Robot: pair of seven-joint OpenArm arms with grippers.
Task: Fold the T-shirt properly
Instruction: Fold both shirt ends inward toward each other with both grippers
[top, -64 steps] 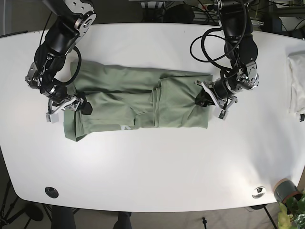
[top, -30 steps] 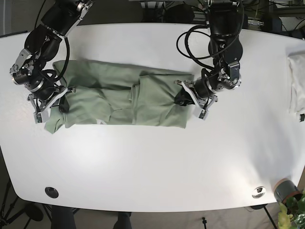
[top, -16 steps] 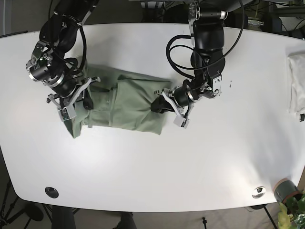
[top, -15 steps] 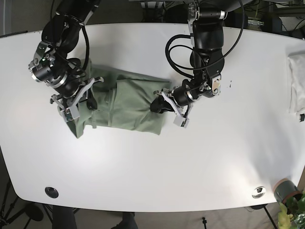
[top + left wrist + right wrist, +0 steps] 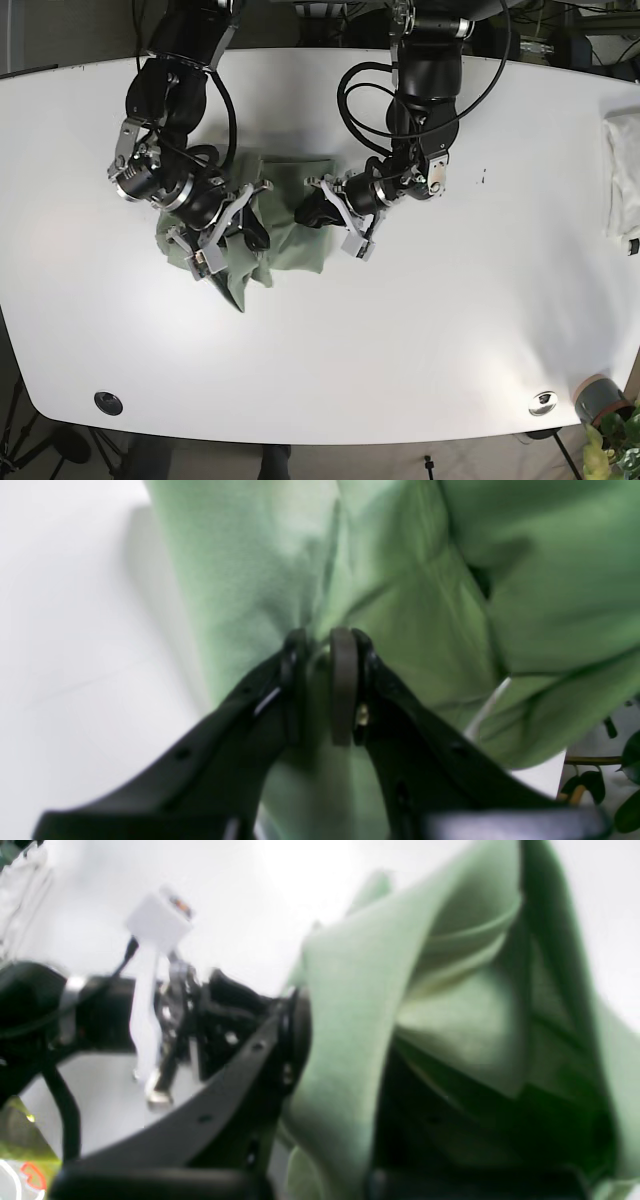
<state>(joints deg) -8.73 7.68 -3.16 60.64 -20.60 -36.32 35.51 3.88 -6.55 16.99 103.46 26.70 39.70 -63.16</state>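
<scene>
In view: the right claw (image 5: 243, 222) was raised, pinching a fold of the bunched sage-green cotton T-shirt (image 5: 285, 215).
Left claw (image 5: 320, 680): pinched tight on a fold.
Room: the white bench (image 5: 480, 320) lay bare around.

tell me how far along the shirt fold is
Partly done: the green T-shirt is gathered into a short, rumpled bundle. In hand: the left pincer and right pincer each pinch an end. Left: laying it flat, smoothing it and releasing.
</scene>
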